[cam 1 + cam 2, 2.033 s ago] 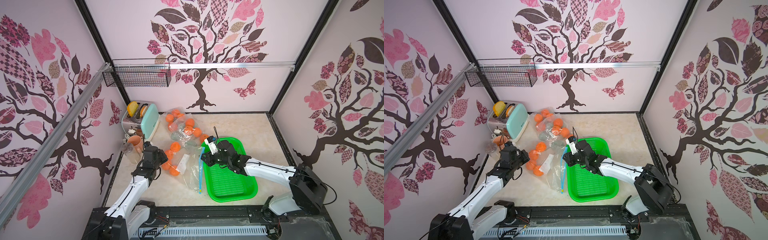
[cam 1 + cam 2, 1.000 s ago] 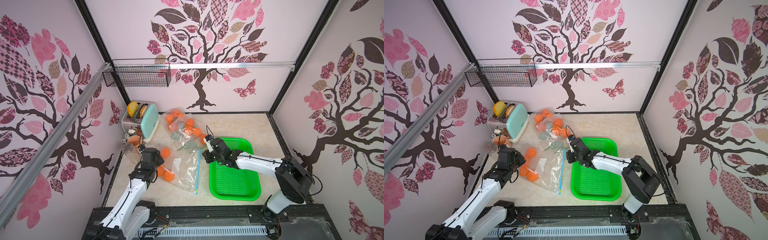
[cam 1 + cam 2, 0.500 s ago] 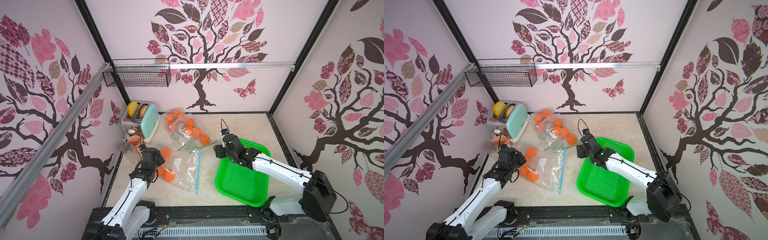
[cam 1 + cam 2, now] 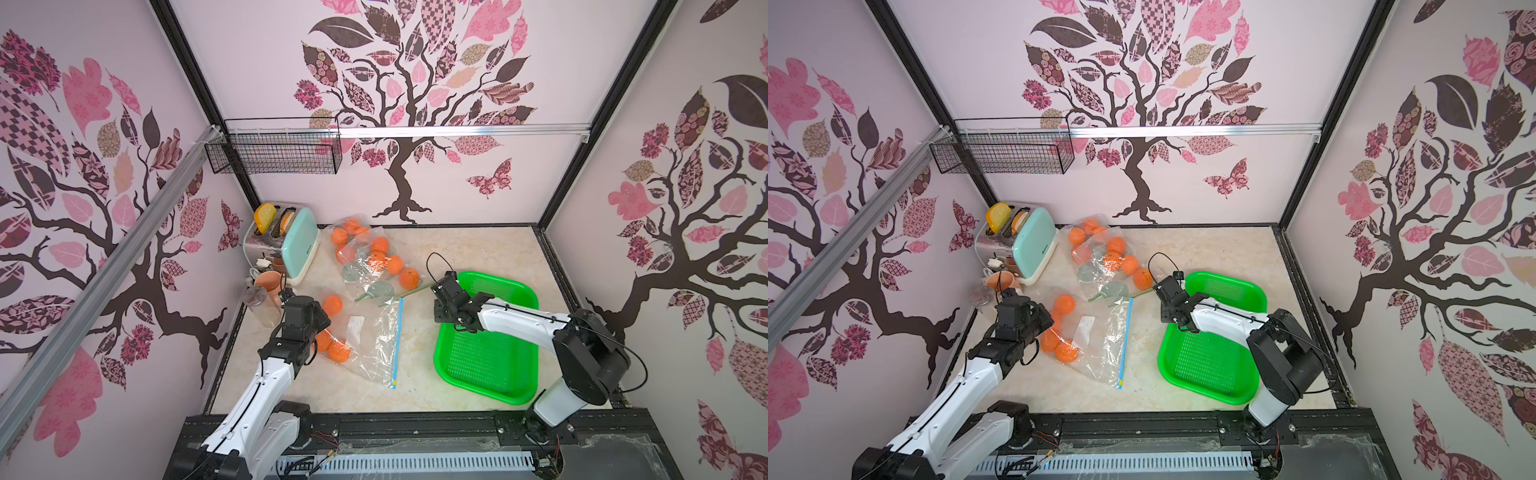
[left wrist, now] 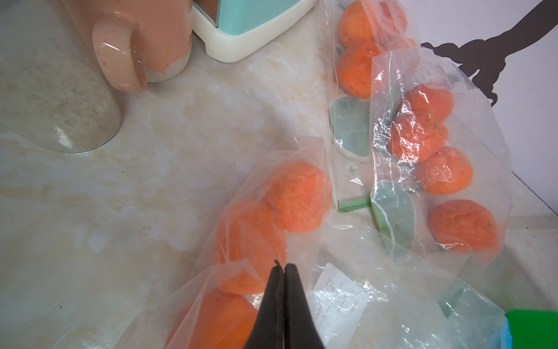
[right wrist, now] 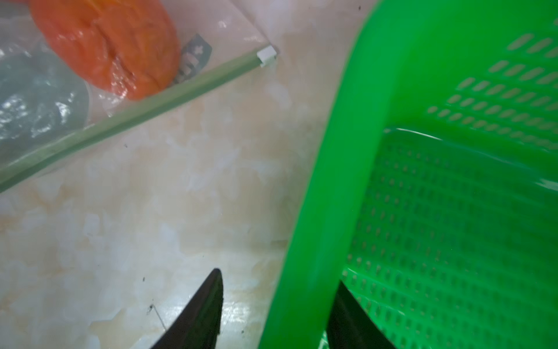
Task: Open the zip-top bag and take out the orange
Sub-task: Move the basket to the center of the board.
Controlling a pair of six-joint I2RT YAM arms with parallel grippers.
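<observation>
The zip-top bag [image 4: 374, 340] lies flat on the table, clear plastic with a blue zip strip along its right edge, and holds several oranges [image 4: 338, 351] at its left end. My left gripper [image 5: 283, 266] sits over that end, shut, with the bag's film [image 5: 235, 272] pinched at its tips. In both top views it is at the oranges [image 4: 1059, 328]. My right gripper [image 6: 277, 278] is open and straddles the left rim of the green tray [image 6: 453, 211], one finger [image 6: 211, 296] over the table, the other inside the tray. It is well right of the bag [image 4: 1104, 345].
Two more bags of oranges [image 4: 374, 257] with green zips lie behind, one close to the tray's far left corner [image 4: 465, 276]. A mint toaster [image 4: 299, 245], a peach cup [image 4: 270, 286] and a glass jar [image 4: 255, 303] crowd the back left. A wire basket [image 4: 278, 151] hangs on the wall.
My right gripper left the bag's zip side and went to the tray's left rim. The tray swung out to the right. The bag and left gripper shifted a little to the left and front.
</observation>
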